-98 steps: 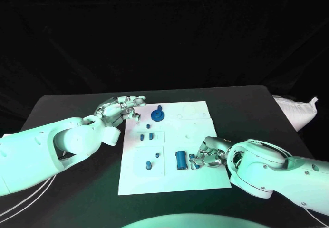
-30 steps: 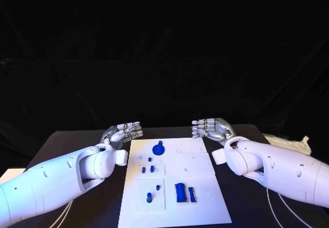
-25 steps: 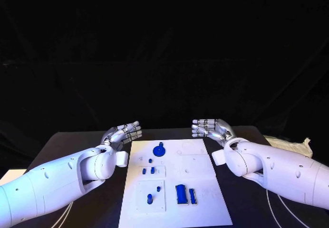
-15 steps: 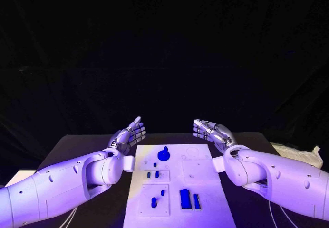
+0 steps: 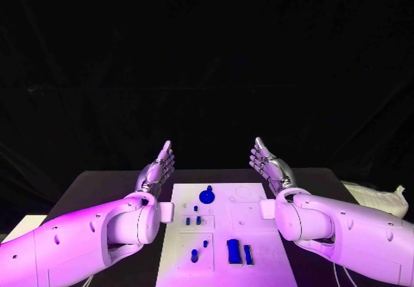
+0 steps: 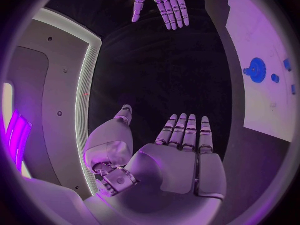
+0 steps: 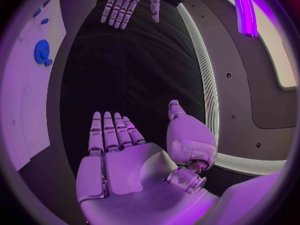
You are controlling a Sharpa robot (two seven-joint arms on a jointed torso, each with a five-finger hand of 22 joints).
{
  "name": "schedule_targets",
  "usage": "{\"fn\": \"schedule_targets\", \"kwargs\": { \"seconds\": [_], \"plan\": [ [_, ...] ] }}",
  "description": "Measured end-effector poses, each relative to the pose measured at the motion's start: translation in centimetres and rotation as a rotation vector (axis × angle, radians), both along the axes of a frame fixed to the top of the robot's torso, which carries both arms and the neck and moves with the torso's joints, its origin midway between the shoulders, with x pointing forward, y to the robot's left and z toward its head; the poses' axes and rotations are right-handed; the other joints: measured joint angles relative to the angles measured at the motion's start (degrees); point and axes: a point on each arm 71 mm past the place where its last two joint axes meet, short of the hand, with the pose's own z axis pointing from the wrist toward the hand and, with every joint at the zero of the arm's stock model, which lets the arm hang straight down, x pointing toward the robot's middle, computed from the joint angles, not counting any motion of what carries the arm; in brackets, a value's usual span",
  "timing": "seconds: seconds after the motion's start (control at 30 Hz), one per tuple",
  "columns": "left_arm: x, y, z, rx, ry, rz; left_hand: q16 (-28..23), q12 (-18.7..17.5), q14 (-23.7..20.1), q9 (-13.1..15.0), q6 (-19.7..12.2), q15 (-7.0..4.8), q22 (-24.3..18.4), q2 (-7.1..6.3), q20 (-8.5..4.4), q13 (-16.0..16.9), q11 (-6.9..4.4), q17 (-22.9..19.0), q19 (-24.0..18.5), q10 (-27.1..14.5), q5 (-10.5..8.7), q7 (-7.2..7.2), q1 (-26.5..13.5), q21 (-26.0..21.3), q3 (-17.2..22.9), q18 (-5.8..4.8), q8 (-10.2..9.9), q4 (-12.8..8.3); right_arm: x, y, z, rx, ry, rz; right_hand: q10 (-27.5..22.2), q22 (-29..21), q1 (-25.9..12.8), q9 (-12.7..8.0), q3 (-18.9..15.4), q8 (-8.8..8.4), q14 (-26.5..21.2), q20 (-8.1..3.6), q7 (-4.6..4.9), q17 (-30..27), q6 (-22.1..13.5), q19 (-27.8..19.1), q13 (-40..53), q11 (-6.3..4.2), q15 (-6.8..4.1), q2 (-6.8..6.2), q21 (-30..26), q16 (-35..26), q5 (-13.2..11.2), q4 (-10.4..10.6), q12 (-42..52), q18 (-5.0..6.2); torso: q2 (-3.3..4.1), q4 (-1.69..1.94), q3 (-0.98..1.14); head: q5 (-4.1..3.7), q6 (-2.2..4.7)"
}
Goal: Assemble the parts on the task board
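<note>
Blue block point(image 5: 231, 251): lower centre of the head view, lying on the task board, with a thin blue bar point(image 5: 248, 254) just beside it on its right.
Small blue peg point(image 5: 193, 256): lower centre, left of the block, on a raised square panel; a second small peg point(image 5: 206, 244) close above it.
Task board point(image 5: 259, 239): white plate running from the bottom edge up the middle of the frame, between the two arms, on the black table point(image 5: 99, 185).
Pair of short blue pieces point(image 5: 193, 220): mid board, side by side on a smaller raised panel; one tiny blue piece point(image 5: 195, 208) above them.
Blue gear point(image 5: 207, 195): far end of the board, left of centre, lying flat with a knob on top; seen too in the left wrist view point(image 6: 256, 70) and the right wrist view point(image 7: 42, 51).
White bag point(image 5: 380, 199): right edge of the frame, at the table's far right corner.
Left hand point(image 5: 158, 170): left of centre, raised above the table's far edge beside the board, fingers straight and together, thumb apart, holding nothing; flat empty palm in its wrist view point(image 6: 178, 160).
Right hand point(image 5: 269, 167): right of centre, mirroring the left, raised, fingers straight and close together, thumb apart, empty; flat palm in its wrist view point(image 7: 122, 160).
</note>
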Motion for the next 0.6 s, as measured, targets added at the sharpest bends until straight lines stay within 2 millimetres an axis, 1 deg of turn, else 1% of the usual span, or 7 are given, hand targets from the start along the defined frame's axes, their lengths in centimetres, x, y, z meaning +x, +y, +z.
{"fn": "schedule_targets", "kwargs": {
  "seconds": [0.03, 0.07, 0.1, 0.13, 0.17, 0.37, 0.6],
  "plan": [
    [-0.01, 0.04, 0.05, 0.007, -0.006, 0.006, 0.0, 0.0, -0.8, 0.0, -0.9, -0.06, -0.4, 0.02, -0.61, 0.0, -0.09, 0.0, -0.6, -1.0, 0.0, -0.19, -1.2, 0.0, -0.2, -0.34, 0.0, 0.1, 0.0, -0.06, 0.0, 0.0, 0.0, -0.007, -0.7, -0.3, -1.1, 0.0, -0.1, 0.0, -0.8, -0.16, -0.12, 0.0, -0.6, -0.7, 0.0, -0.04, -0.03, 0.0, 0.0, 0.0, 0.0, 0.0, 0.0, -0.04, 0.0, 0.0, 0.01, 0.0, 0.0],
    [-0.01, 0.07, 0.07, 0.012, -0.009, 0.01, 0.0, 0.0, -1.3, 0.0, -1.3, -0.1, -0.6, 0.03, -0.91, 0.0, -0.1, 0.0, -0.9, -1.4, 0.0, -0.25, -1.8, 0.0, -0.4, -0.34, 0.0, 0.0, 0.0, -0.09, 0.0, 0.0, 0.0, -0.012, -1.4, -0.5, -2.1, 0.0, -0.1, 0.0, -1.5, -0.23, -0.19, 0.0, -1.3, -1.3, 0.0, -0.08, -0.05, 0.0, -0.1, 0.0, 0.0, 0.0, 0.0, -0.6, 0.0, 0.0, 0.01, 0.0, 0.0],
    [-0.01, 0.09, 0.09, 0.016, -0.012, 0.014, 0.0, 0.0, -2.0, 0.0, -2.0, -0.11, -0.9, 0.05, -1.35, 0.0, -0.18, 0.0, -1.3, -2.1, 0.0, -0.37, -2.7, 0.0, -0.6, -0.33, 0.0, 0.0, 0.01, -0.12, 0.0, 0.001, 0.0, -0.016, -2.2, -0.8, -3.2, 0.0, -0.1, 0.0, -2.3, -0.42, -0.31, 0.0, -1.9, -2.0, 0.0, -0.09, -0.04, -0.01, -0.3, 0.0, -0.2, 0.0, 0.0, -0.9, 0.0, 0.0, 0.01, 0.0, 0.0],
    [-0.01, 0.13, 0.11, 0.021, -0.016, 0.018, -0.1, 0.0, -2.7, 0.0, -2.9, -0.17, -1.3, 0.05, -1.84, 0.0, -0.22, 0.0, -1.8, -3.0, 0.0, -0.48, -3.8, 0.0, -1.0, -1.09, 0.0, 0.1, 0.01, -0.15, 0.0, 0.001, 0.001, -0.02, -3.1, -1.2, -4.4, 0.0, -0.2, 0.0, -3.2, -0.54, -0.38, 0.0, -2.7, -2.7, 0.0, -0.14, -0.08, 0.0, -0.5, 0.0, -0.3, -0.1, 0.0, -0.9, -0.01, 0.0, 0.01, 0.0, 0.0],
    [-0.01, 0.15, 0.13, 0.024, -0.019, 0.021, -0.2, 0.0, -3.3, 0.0, -3.4, -0.19, -1.6, 0.06, -2.12, 0.0, -0.25, 0.0, -2.2, -3.6, 0.0, -0.53, -4.5, 0.0, -1.5, -1.22, 0.0, 0.0, 0.01, -0.18, 0.0, 0.001, 0.001, -0.024, -3.7, -1.8, -5.3, 0.0, -0.3, 0.0, -3.8, -0.57, -0.44, 0.0, -3.3, -3.3, 0.0, -0.16, -0.09, 0.02, -0.5, 0.0, -0.3, 0.0, 0.0, -0.9, -0.01, 0.0, 0.01, 0.0, 0.0],
    [-0.01, 0.22, 0.2, 0.036, -0.029, 0.031, -0.2, 0.0, -6.3, 0.0, -6.5, -0.25, -3.8, 0.08, -2.91, 0.0, -0.3, 0.0, -4.4, -6.9, 0.0, -0.78, -8.7, 0.0, -4.6, -1.23, 0.0, 0.0, 0.01, -0.26, -0.01, 0.002, 0.001, -0.036, -7.0, -4.6, -10.1, -0.1, -0.4, -0.12, -7.2, -0.82, -0.67, 0.0, -6.2, -6.2, 0.0, -0.23, -0.09, 0.01, -0.7, 0.0, -0.5, 0.0, 0.0, -0.89, -0.01, 0.0, 0.01, 0.0, 0.01],
    [-0.01, 0.26, 0.24, 0.043, -0.035, 0.037, -0.2, 0.0, -9.0, 0.0, -9.2, -0.29, -6.6, 0.11, -3.28, 0.0, -0.4, 0.0, -6.3, -9.8, 0.0, -0.82, -12.3, 0.0, -5.7, -1.34, 0.0, 0.0, 0.01, -0.31, -0.01, 0.002, 0.001, -0.043, -9.9, -5.9, -14.3, -0.1, -0.5, -0.21, -10.3, -0.95, -0.77, 0.0, -8.8, -8.9, 0.0, -0.28, -0.09, 0.02, -0.7, 0.0, -0.5, -0.1, 0.0, -0.89, -0.01, 0.0, 0.0, 0.0, 0.01]
  ]
}}
